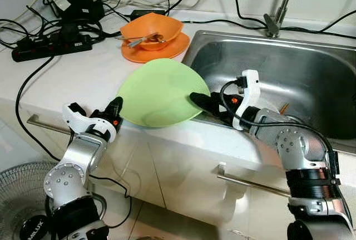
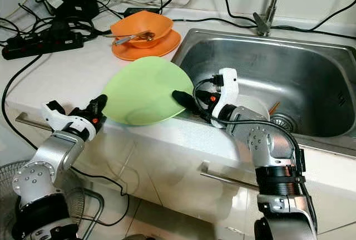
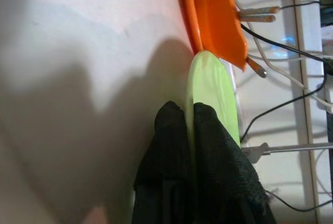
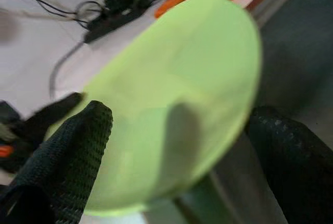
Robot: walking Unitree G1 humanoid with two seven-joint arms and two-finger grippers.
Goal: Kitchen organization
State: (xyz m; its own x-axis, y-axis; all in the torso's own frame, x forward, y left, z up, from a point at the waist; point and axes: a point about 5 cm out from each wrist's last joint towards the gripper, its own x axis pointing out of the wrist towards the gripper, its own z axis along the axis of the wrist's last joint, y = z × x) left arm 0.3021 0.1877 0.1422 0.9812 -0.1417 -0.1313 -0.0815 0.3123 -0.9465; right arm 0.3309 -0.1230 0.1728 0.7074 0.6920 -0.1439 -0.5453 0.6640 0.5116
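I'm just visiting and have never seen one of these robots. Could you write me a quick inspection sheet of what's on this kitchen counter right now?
Surface: white countertop with a steel sink set in at the right.
Job's things: green plate tilted at the counter's front edge beside the sink; orange bowl with a spoon in it on an orange plate behind.
Clutter: something white and a thin stick in the sink, too hidden to name.
Grippers: left gripper fingers shut on the green plate's rim; right gripper fingers open either side of the opposite rim.
Cables: black power strip, adapters and wires along the back.
Surroundings: faucet; cabinet handles; floor fan.
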